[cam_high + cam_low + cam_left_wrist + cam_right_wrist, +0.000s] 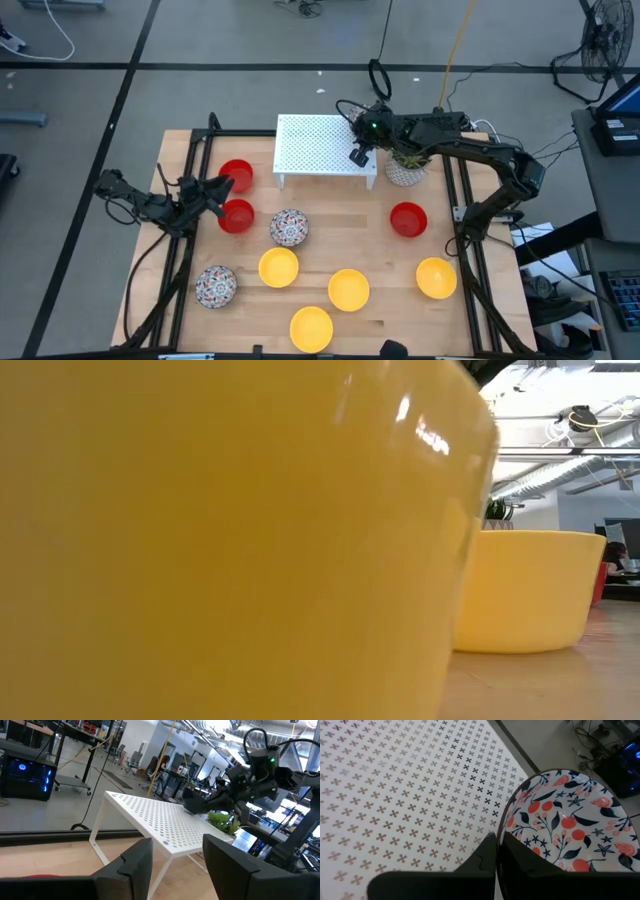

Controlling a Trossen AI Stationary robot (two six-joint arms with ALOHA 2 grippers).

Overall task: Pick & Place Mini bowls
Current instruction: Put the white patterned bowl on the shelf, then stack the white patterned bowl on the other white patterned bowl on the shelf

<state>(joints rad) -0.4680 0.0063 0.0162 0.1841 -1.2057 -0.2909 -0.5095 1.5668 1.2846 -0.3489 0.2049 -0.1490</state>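
high view is giving me the white perforated rack at the back of the table, with the potted plant just beside its right end. i'm seeing red bowls, yellow bowls and speckled bowls lying scattered across the wood. low view is being blocked almost wholly by a yellow bowl right against the lens. right gripper is hovering over the rack's right edge, its fingers clenching the rim of a patterned bowl with red fruit and dark leaves. left gripper is sitting between two red bowls at the left side, fingers spread apart, gripping nothing.
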